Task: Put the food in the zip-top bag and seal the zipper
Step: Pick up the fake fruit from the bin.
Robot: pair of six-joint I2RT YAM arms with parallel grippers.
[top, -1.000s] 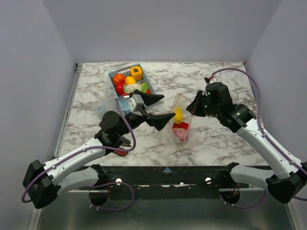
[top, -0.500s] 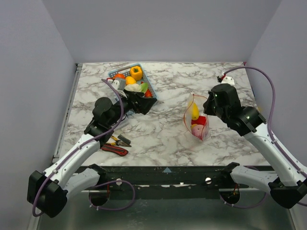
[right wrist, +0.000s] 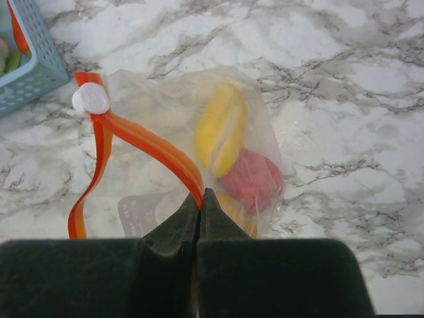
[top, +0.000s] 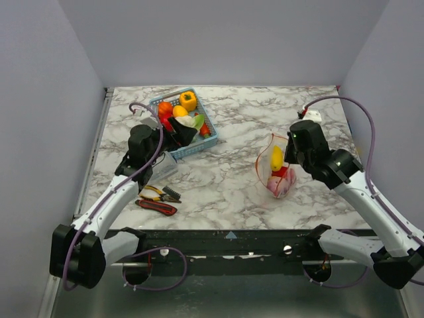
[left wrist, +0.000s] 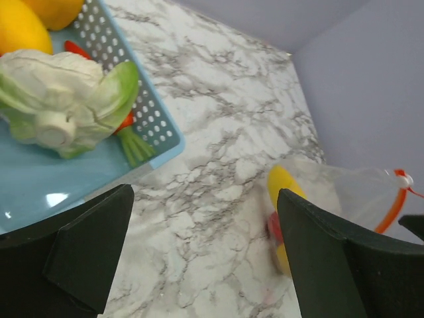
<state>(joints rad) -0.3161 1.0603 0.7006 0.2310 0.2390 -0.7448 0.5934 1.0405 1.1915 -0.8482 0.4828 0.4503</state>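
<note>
The clear zip-top bag (top: 275,173) stands right of centre, mouth up, with a yellow piece (right wrist: 222,129), a red piece (right wrist: 253,179) and an orange one below them inside. My right gripper (top: 286,154) is shut on the orange-red zipper (right wrist: 149,142) at the bag's mouth, and its pinch shows in the right wrist view (right wrist: 200,199). The white slider (right wrist: 91,99) sits at the strip's far end. My left gripper (top: 182,130) hangs open and empty over the blue basket (top: 207,121). The basket holds a white-green vegetable (left wrist: 63,99) and yellow (left wrist: 20,30), orange (top: 188,101) and red (top: 164,108) food.
A red knife, yellow-handled pliers and a black brush lie near the front left. A small clear packet (top: 162,169) lies by the basket's near corner. A white part (top: 313,114) sits on my right gripper. Walls close in the left, back and right sides.
My left arm has pulled back from the bag to the basket, still open. My right gripper has carried the bag to the right, holding its zipper.
</note>
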